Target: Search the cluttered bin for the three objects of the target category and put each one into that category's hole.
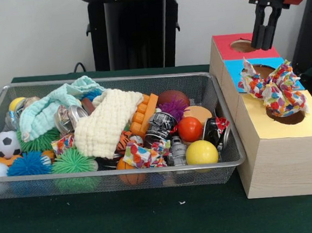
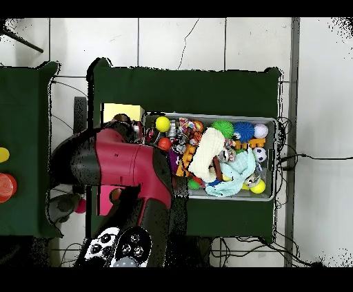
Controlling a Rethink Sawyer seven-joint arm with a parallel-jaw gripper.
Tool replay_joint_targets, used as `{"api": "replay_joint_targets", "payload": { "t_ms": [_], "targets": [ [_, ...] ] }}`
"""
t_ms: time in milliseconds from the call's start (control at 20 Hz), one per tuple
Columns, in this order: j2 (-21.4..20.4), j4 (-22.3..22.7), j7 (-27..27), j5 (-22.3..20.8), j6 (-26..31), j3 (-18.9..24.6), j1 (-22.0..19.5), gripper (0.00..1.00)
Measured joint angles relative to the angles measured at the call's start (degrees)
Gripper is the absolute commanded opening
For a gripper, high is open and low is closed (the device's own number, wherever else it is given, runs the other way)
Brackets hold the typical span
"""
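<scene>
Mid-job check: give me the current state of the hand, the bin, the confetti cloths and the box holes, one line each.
Black robot hand: fingers together, empty, raised above the red hole.
Silver wire-mesh bin: still cluttered.
Confetti-print cloths on the wooden box: bunched, draped over the blue and yellow holes, not pushed in.
Confetti-print cloth in the bin: crumpled at the near wall.
Red hole: open, unblocked.

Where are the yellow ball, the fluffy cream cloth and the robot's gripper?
yellow ball point(image 1: 201, 152): front view, middle of the ball.
cream cloth point(image 1: 108, 123): front view, centre of its waffle knit.
gripper point(image 1: 265, 37): front view, between its black fingertips.
</scene>
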Motion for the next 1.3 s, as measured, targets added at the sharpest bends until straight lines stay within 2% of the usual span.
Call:
{"api": "replay_joint_targets", "payload": {
  "t_ms": [750,1300],
  "targets": [
    [0.0,0.8,0.0,-0.2,-0.2,1.2,-0.1,0.00],
    [0.0,1.6,0.0,-0.2,-5.3,3.6,-1.0,0.00]
  ]
}}
